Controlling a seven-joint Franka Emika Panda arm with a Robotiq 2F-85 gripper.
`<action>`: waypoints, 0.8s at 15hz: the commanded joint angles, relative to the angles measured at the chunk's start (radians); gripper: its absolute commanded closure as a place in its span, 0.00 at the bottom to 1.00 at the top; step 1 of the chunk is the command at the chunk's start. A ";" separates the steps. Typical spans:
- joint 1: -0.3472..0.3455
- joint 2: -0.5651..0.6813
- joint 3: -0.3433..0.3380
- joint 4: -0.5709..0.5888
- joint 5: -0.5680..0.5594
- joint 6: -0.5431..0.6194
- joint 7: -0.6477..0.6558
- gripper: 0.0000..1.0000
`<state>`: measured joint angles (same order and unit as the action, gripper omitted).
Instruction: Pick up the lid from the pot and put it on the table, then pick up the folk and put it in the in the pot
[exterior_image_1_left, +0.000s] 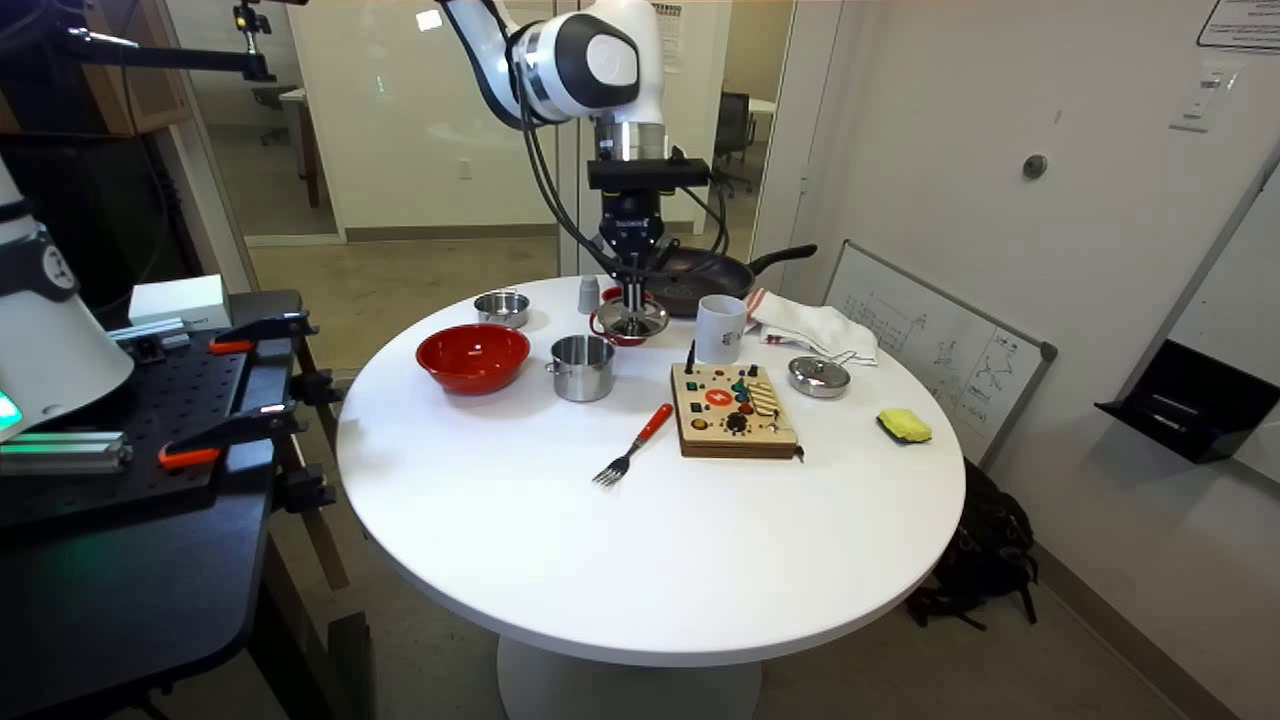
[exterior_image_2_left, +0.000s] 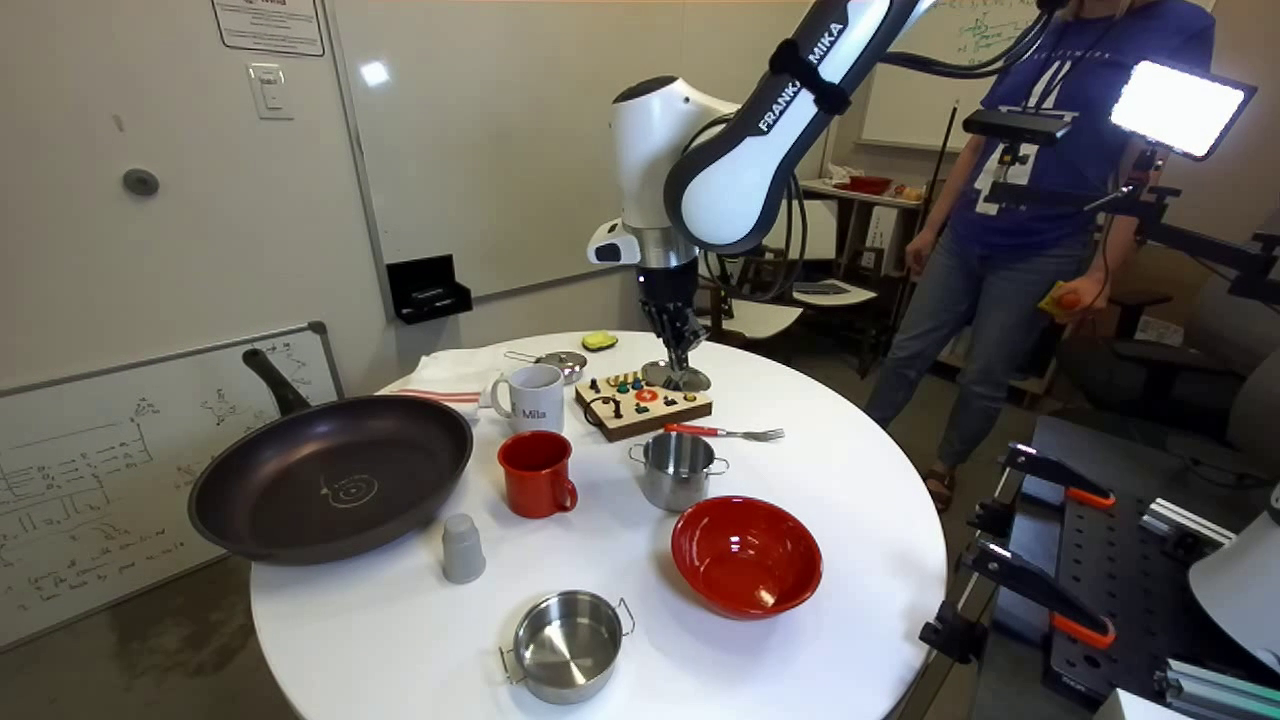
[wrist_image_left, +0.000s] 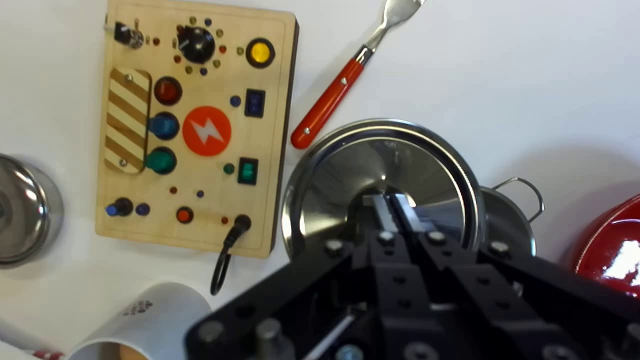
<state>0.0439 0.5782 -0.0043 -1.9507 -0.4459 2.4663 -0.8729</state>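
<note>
Gripping a round steel lid (wrist_image_left: 387, 160) near its middle: one Robotiq gripper (wrist_image_left: 387, 202), jaws almost together, the lid held in the air. Partly hidden behind that lid in the wrist view: one small steel pot (wrist_image_left: 507, 222), two wire handles, standing upright on the round white table (exterior_image_1_left: 480, 520). Just beside a wooden switch board (wrist_image_left: 210, 170): one red-handled fork (wrist_image_left: 350, 71), lying flat, tines pointing away from the board. Near the pot: one red bowl (exterior_image_1_left: 473, 362). Farther out, in an exterior view: one white "Mila" mug (exterior_image_2_left: 537, 400), one red mug (exterior_image_2_left: 535, 477), one black frying pan (exterior_image_2_left: 330, 470), one shallow steel bowl (exterior_image_2_left: 568, 642).
</note>
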 joint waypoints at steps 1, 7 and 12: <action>0.007 -0.026 -0.025 0.004 -0.033 -0.075 0.068 0.93; -0.017 -0.035 -0.047 0.002 -0.032 -0.166 0.146 0.93; -0.026 -0.058 -0.039 -0.035 -0.024 -0.197 0.210 0.94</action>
<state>0.0206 0.5528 -0.0527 -1.9536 -0.4552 2.2964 -0.7195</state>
